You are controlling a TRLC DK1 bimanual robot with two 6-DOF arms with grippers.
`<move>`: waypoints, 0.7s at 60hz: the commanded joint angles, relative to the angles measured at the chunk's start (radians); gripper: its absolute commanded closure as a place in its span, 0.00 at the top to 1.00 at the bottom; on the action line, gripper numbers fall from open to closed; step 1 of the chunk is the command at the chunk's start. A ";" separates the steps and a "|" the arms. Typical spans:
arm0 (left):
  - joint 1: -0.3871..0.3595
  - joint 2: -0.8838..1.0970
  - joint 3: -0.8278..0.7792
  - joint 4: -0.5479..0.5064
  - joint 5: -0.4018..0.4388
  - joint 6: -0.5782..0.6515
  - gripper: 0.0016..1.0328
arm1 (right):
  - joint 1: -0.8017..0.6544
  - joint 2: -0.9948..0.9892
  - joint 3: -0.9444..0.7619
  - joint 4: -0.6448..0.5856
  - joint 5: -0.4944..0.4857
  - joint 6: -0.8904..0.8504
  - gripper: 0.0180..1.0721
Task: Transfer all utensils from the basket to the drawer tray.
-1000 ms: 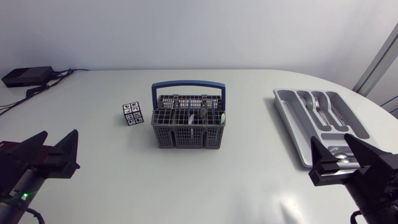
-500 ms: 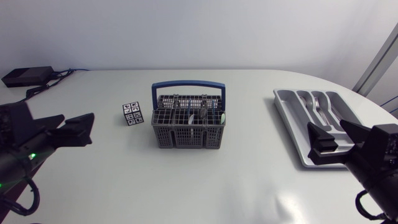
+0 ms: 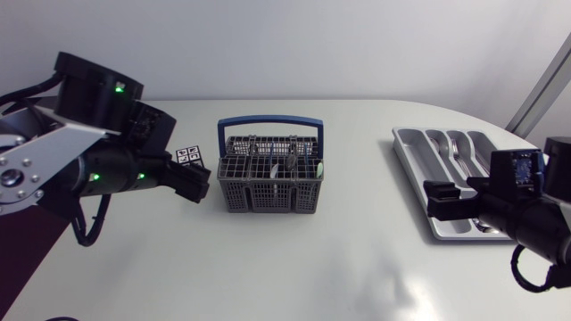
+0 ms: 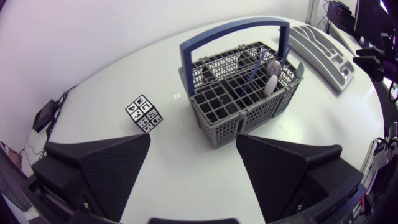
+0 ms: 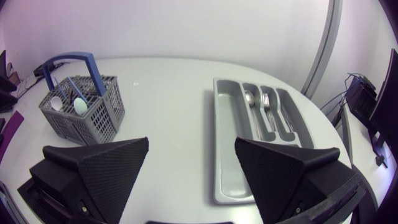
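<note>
Both grippers are open and empty at the near side of the table. Our left gripper (image 4: 193,144) has its fingers spread wide and hovers just left of the basket (image 4: 242,102), pointing toward it. Our right gripper (image 5: 191,146) is just as wide open. It hangs over the near end of the tray (image 5: 227,155) at the right.

The grey wire basket stands mid-table, with a blue handle (image 3: 270,122) arching over it. Some utensils (image 4: 272,76) stand upright in its right-hand compartments, though we cannot tell how many. A small marker cube (image 4: 145,112) sits on the table left of the basket, near the left gripper. The tray lies well apart to the right and holds a fork and spoon (image 5: 260,102) toward its far end.

We judge several risks from here:
- The handle spans the compartments, so a careless descent could strike it and shove or tip the basket.
- The utensils are thin and stand close together, so broad fingers might pinch two at once or slip off one.
- A utensil snagged in the wire grid could drag the basket up with it.
- A sweep by the left arm could knock the cube.
</note>
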 commanded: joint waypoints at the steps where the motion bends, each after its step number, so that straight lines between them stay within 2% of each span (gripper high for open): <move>1: -0.034 0.058 0.094 -0.039 -0.007 0.023 0.93 | 0.014 0.090 0.076 -0.066 0.001 -0.001 0.95; 7: -0.083 0.127 0.187 -0.099 -0.007 0.023 0.93 | 0.015 0.150 0.125 -0.123 -0.059 -0.030 0.95; 15: -0.152 0.218 0.261 -0.117 -0.007 0.023 0.92 | -0.006 0.176 0.148 -0.146 -0.239 -0.090 0.95; 25: -0.212 0.325 0.341 -0.126 -0.019 0.002 0.91 | 0.045 0.216 0.193 -0.192 -0.239 -0.118 0.95; 35: -0.289 0.435 0.405 -0.126 -0.108 -0.009 0.90 | 0.063 0.276 0.213 -0.186 -0.228 -0.116 0.91; 42: -0.304 0.485 0.444 -0.126 -0.154 -0.017 0.87 | 0.066 0.303 0.219 -0.178 -0.226 -0.116 0.91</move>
